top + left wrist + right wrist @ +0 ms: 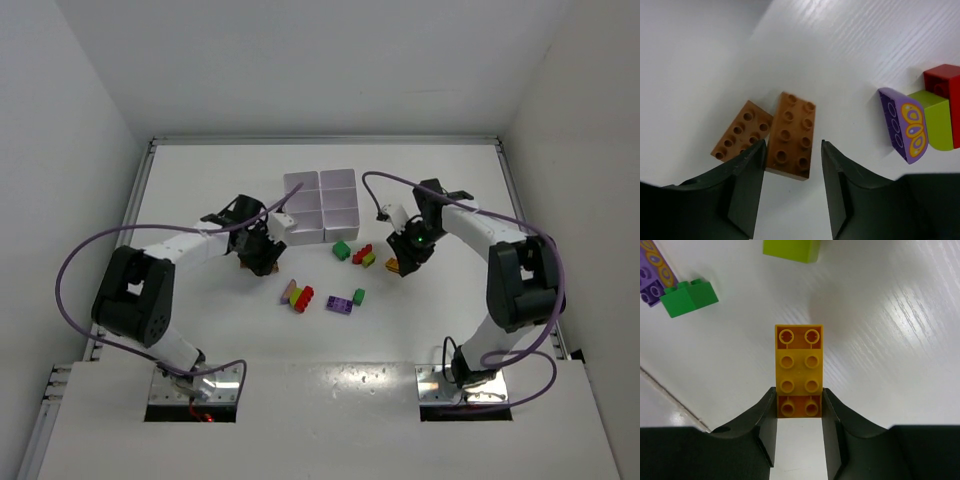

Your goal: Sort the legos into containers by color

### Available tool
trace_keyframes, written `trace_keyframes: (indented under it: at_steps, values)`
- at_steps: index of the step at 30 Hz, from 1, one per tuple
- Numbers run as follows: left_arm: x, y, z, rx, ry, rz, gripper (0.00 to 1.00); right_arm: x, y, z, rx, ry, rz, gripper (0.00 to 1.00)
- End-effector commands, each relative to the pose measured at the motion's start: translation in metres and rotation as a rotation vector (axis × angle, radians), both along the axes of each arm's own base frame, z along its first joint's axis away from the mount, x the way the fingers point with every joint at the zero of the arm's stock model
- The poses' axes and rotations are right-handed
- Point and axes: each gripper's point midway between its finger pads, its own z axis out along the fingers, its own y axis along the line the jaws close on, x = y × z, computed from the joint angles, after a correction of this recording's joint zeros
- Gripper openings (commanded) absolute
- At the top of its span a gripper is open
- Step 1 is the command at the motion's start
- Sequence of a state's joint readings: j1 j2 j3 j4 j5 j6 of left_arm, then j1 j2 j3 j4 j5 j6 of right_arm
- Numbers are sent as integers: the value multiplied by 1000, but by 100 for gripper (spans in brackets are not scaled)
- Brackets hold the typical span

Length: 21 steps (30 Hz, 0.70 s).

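Observation:
The white six-compartment containers point(320, 205) stand at the table's middle back. My left gripper point(262, 250) point(792, 160) is open just below them. The near end of a brown-orange brick point(791, 134) lies between its jaws, and a second brown-orange brick point(742, 131) lies just left of it. My right gripper point(405, 262) point(799, 400) is shut on the near end of a yellow-orange brick point(799, 371) point(392, 265). I cannot tell if that brick rests on the table.
Loose bricks lie between the arms: a green one point(342, 250), a red-yellow cluster point(363, 257), a pink-yellow-red cluster point(297, 295), a purple one point(339, 304) and a small green one point(359, 296). The left wrist view shows a purple curved brick point(905, 125) beside lime point(938, 120) and red point(945, 82) ones.

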State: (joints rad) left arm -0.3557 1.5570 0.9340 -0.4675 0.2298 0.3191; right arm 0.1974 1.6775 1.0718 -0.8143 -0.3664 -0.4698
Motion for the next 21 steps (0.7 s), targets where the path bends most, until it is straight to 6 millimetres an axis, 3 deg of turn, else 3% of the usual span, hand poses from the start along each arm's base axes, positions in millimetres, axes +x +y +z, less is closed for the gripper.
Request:
trace_keyframes:
  at_steps: [1,6,7,9,10,11,16,21]
  values:
    - [-3,-4,-1,12,27,-70,56,6,0,-1,-35,-27,0,31]
    - [-11,-19,17,-82,-25,-212,77,6,1,-1,-45,-29,8,58]
    - [-14,-18,30,-97,-85,-289,81,6,1,2,-43,-40,8,64]
    - [-25,-32,49,-196,-145,-405,89,7,2,5,-39,-47,-4,65]
    - [-31,-34,62,-210,-202,-475,92,6,8,13,0,-58,-6,74]
    - [-34,-39,69,-244,-213,-493,93,7,8,13,12,-55,-13,74]
    - [-80,-55,66,-284,-162,-835,94,11,16,28,78,-78,-46,78]
    - [-99,-67,48,-242,-140,-1090,94,19,13,33,123,-70,-96,78]
